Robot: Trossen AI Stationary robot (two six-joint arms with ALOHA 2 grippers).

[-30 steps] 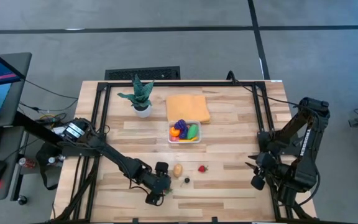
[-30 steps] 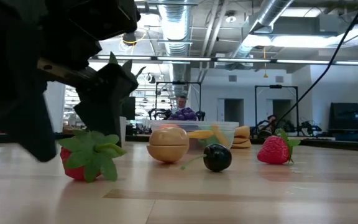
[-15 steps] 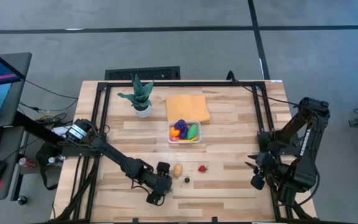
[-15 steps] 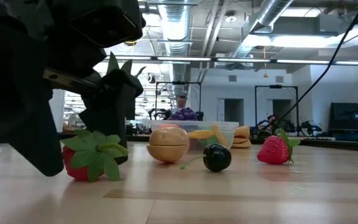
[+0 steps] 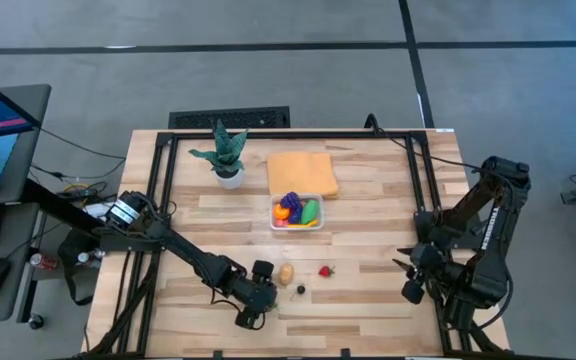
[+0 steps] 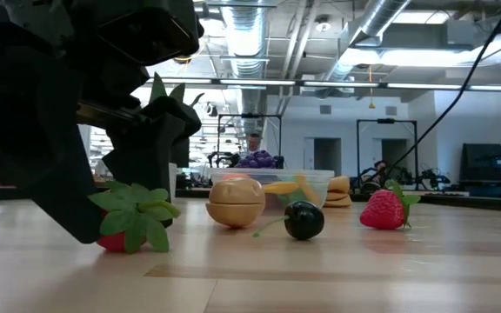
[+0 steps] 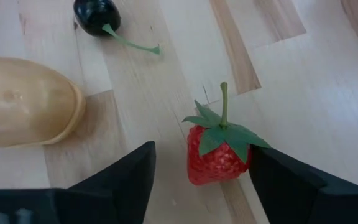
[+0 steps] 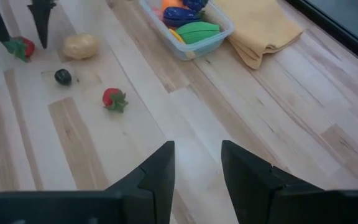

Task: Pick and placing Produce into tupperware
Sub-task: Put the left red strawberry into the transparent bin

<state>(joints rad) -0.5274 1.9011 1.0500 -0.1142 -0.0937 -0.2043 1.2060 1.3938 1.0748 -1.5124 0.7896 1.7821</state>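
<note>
A red toy strawberry with green leaves (image 7: 219, 155) lies on its side on the table near the front edge, between the two open fingers of my left gripper (image 7: 201, 165). It also shows in the low view (image 6: 127, 228). My left gripper (image 5: 253, 300) points down over it. A tan potato-like piece (image 5: 286, 272), a black cherry with a stem (image 5: 301, 290) and a second strawberry (image 5: 325, 270) lie to its right. The clear tupperware (image 5: 297, 226) holds purple, orange, green and yellow produce. My right gripper (image 5: 408, 290) waits open and empty at the right edge. My left gripper comes at the strawberry from above, one finger on each side. One finger (image 7: 272, 174) meets the leafy side of the strawberry (image 7: 246, 144). The other finger (image 7: 135, 168) stands a small gap away. The strawberry lies on the table.
A folded orange cloth (image 5: 302, 172) lies behind the tupperware, and a potted plant (image 5: 226, 155) stands at the back left. Black frame rails (image 5: 163, 200) run along the table's left, right and far sides. Bare wood lies between the loose produce and the right arm.
My left gripper's fingers have come closer together around the strawberry, the near finger moving in toward it. The strawberry has shifted a little toward the table's right and its leaves have turned slightly. It stays on the table.
</note>
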